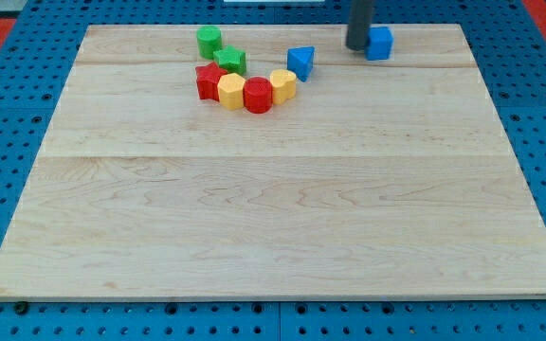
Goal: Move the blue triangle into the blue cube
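The blue triangle [300,62] lies near the view's top, a little right of centre. The blue cube [379,43] sits further to the view's right, close to the board's top edge. My tip [357,46] is the end of a dark rod coming down from the top edge. It stands right beside the blue cube's left side, between the cube and the triangle. I cannot tell if it touches the cube. The triangle is a gap away to the tip's left.
A cluster lies left of the triangle: a green cylinder [209,41], a green star-like block [229,61], a red block [208,81], a yellow block [230,92], a red cylinder [258,96] and a yellow block [282,85]. The wooden board [273,208] lies on a blue pegboard.
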